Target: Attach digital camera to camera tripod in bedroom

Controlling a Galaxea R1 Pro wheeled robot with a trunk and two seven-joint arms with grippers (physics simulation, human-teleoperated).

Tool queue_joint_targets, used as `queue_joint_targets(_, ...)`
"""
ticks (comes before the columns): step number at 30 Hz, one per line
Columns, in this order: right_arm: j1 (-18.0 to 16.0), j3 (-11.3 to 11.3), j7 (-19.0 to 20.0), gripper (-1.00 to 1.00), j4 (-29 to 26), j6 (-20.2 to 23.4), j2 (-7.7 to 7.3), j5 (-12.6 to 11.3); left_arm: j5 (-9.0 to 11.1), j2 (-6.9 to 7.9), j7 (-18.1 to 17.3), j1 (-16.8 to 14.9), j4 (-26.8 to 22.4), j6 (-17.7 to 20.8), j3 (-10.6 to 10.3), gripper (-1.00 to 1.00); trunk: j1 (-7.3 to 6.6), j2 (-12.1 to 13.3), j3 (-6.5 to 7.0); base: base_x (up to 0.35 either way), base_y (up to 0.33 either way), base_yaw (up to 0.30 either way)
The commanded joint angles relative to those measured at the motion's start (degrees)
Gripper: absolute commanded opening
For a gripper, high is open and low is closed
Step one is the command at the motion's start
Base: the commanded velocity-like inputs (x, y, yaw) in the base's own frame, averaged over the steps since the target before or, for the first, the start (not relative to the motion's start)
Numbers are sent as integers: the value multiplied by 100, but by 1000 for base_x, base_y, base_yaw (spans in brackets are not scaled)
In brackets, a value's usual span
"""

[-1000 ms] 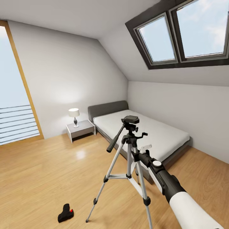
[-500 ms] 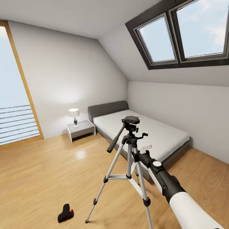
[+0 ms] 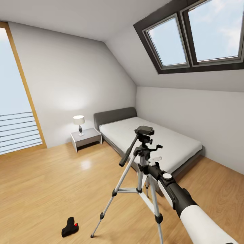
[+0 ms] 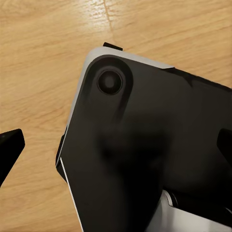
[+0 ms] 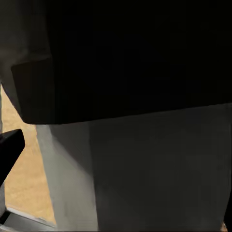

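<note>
The right gripper (image 3: pixel 155 159) reaches into the camera tripod (image 3: pixel 142 169) just below its black pan head; whether its fingers grip the post cannot be told. The tripod stands on the wood floor (image 3: pixel 51 189) before the white bed (image 3: pixel 162 142). The digital camera (image 3: pixel 69 227) lies on the floor near one tripod foot.

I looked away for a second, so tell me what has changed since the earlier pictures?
The camera tripod has tilted and shifted right, toward the bed, with the right arm at its stem. The digital camera stays on the floor; the room is unchanged.
</note>
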Motion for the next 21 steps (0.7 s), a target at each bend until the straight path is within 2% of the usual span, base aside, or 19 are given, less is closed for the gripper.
queue_joint_targets(1,-4,17,4,100,-12,32,-6,-29,-3,-3,1,1,-9,-8,43,100,2,-7,-9,0,0,0)
queue_joint_targets(14,-4,17,2,100,-11,35,-12,10,-3,-3,1,1,-9,-8,47,100,2,-7,-9,-10,0,0)
queue_joint_targets(21,-3,17,-41,100,37,49,-20,30,-3,-10,1,1,-6,-11,53,100,2,-7,-9,-293,0,0)
